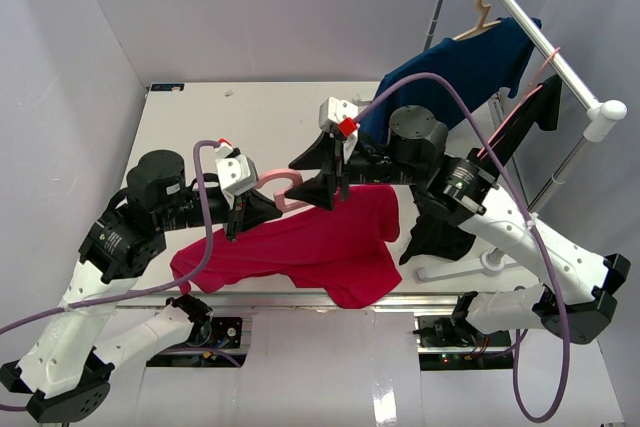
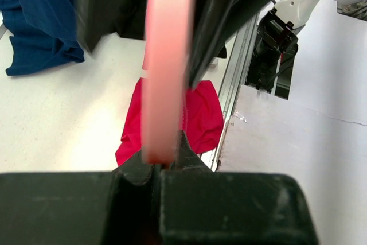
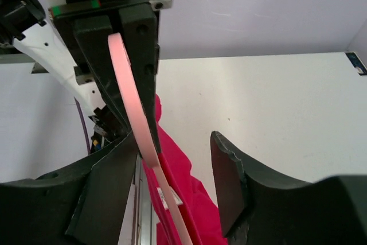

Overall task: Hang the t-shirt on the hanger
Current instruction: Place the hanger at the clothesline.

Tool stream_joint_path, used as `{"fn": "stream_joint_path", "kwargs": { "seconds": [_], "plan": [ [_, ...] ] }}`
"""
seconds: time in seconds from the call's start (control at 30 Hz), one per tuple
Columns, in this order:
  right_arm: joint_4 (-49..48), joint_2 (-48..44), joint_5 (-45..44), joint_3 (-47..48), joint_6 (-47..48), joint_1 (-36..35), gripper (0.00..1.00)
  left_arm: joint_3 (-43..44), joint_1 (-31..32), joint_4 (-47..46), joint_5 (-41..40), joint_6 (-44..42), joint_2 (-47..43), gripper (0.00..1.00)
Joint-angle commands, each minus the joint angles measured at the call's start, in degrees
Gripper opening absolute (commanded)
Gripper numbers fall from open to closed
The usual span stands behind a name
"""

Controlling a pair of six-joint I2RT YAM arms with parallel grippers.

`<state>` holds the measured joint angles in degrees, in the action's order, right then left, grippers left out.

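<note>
My left gripper (image 1: 240, 209) is pinching the hanger (image 2: 169, 67). Its two fingers (image 2: 229, 210) are pressed tight on the thin pink bar. From there the bar sticks out and away from them, up in the air above the table (image 1: 270, 117).

My right gripper (image 3: 175, 142) is just next to the left one, and its fingers are spread wide. The hanger runs through the gap between them. It sits right by one finger (image 3: 109, 187). It may be touching that finger, but I cannot tell. There is a clear space between the bar and the other finger, so this gripper is not squeezing the hanger.

The t-shirt (image 1: 310, 247) lies on the table under both grippers, at the edge near the arms. It is bunched up a bit, and one corner hangs over the edge. No finger has hold of it. In the right wrist view the red cloth is below the hanger and below the open fingers. The far end of the bar goes down toward the cloth, but I cannot tell if they touch.

A blue shirt (image 1: 470, 67) hangs on a rail (image 1: 540, 47) at the far right, well away from the grippers.
</note>
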<state>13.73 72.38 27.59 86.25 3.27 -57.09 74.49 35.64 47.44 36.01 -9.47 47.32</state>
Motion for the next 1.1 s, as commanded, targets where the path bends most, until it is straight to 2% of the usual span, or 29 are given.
{"fn": "stream_joint_path", "kwargs": {
  "seconds": [0.0, 0.17, 0.3, 0.43, 0.73, 0.93, 1.07],
  "plan": [
    [11.50, -1.55, -1.33, 2.69, 10.39, 1.12, 0.64, 0.00, -0.13, 0.57, 2.30, -1.43, -1.25, 0.00],
    [22.65, 0.14, 0.48, 7.45, 18.77, 1.19, 0.63, 0.12, -0.13, 0.63, 3.10, -1.95, -1.81, 0.00],
    [29.25, 1.27, 3.08, 9.49, 22.42, 1.11, 0.63, 0.13, -0.13, 0.56, 3.90, -1.77, -1.95, 0.00],
    [34.52, 3.11, 1.60, 12.87, 23.18, 1.19, 0.63, 2.93, -0.13, 1.86, 4.42, -1.69, -1.18, 0.00],
    [36.03, 4.36, 2.19, 10.43, 23.19, 1.14, 0.62, 6.62, -0.13, 2.56, 4.99, -2.39, 0.27, 0.00],
    [37.70, 5.97, 2.81, 12.08, 23.45, 1.19, 0.63, 5.24, -0.13, 2.19, 4.28, -2.57, 0.43, 0.00],
    [37.93, 6.11, 2.94, 11.94, 23.28, 1.19, 0.59, 4.15, -0.13, 1.60, 4.07, -2.48, -0.37, 0.00]
  ]
}}
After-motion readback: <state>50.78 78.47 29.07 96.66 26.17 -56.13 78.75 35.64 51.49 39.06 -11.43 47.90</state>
